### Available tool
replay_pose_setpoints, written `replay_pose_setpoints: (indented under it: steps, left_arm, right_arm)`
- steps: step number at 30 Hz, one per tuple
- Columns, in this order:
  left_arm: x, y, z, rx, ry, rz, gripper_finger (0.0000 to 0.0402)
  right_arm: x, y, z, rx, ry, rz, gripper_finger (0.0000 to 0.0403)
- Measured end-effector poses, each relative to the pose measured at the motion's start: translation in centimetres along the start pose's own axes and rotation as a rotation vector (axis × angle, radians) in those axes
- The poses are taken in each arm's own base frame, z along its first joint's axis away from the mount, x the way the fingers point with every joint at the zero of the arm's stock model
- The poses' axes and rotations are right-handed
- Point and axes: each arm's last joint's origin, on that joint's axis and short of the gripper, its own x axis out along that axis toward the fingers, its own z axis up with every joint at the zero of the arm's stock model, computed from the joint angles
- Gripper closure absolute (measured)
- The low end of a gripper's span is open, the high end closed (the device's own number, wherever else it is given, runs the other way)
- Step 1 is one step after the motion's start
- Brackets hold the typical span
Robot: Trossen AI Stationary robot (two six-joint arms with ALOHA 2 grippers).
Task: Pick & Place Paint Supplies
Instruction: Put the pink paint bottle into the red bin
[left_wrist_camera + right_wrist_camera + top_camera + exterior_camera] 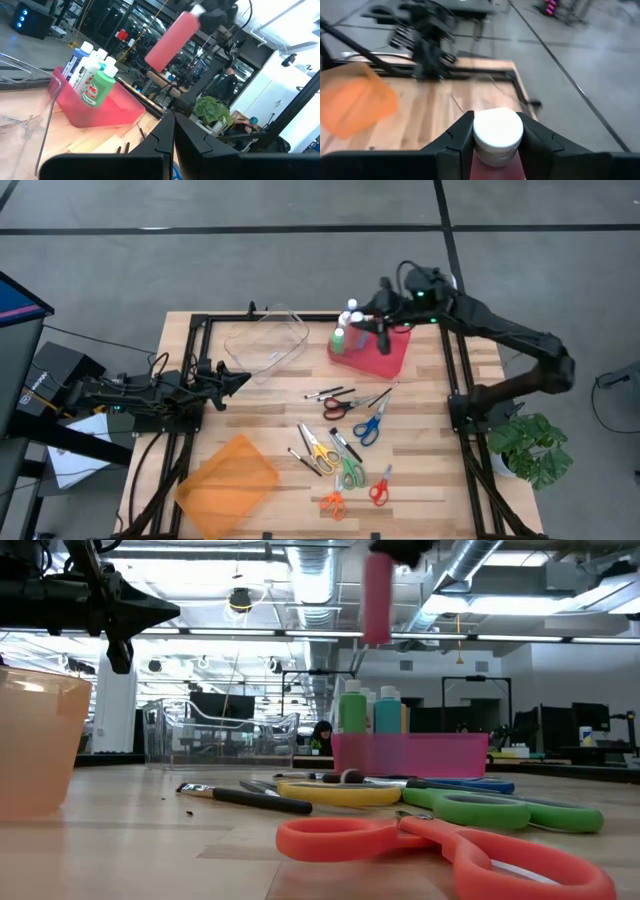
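My right gripper (380, 322) is up in the air over the pink bin (392, 358) at the table's far right, shut on a pink paint bottle (377, 600) with a white cap. Several more paint bottles, green (98, 86), blue and white, stand upright in the bin's left end. My left gripper (241, 380) waits shut at the table's left side, beside the clear container, touching nothing. My right gripper pinches the pink bottle by its white cap (497, 131), one finger on each side of the cap. The bottle's body (172, 40) hangs below the fingers, cap up, lifted well clear above the pink bin and the other bottles.
A clear plastic container (266, 340) stands at the far middle and an orange container (228, 480) at the near left. Several scissors (345, 470) and dark brushes or pens (330, 393) lie scattered over the table's middle and near right.
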Motion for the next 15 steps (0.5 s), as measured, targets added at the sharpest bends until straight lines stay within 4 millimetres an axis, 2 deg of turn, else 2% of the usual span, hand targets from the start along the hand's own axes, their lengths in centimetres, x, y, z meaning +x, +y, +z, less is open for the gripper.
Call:
replay_pose_setpoints:
  steps: [3, 6, 11, 15]
  left_arm:
    - [0.0, 0.0, 0.0, 0.0, 0.0, 0.0, 0.0396]
    - [0.0, 0.0, 0.0, 0.0, 0.0, 0.0, 0.0396]
    - [0.0, 0.0, 0.0, 0.0, 0.0, 0.0, 0.0396]
    - [0.0, 0.0, 0.0, 0.0, 0.0, 0.0, 0.0396]
  right_arm:
    - [-1.7, -0.5, -2.5, 0.052, 0.022, -0.069, 0.0289]
    - [-2.5, -0.7, -5.4, 0.08, 0.039, -0.177, 0.0289]
    - [-1.8, -0.7, -9.4, 0.156, -0.012, -0.24, 0.0289]
    - [-0.1, -0.6, -12.3, 0.195, 0.036, -0.256, 0.0289]
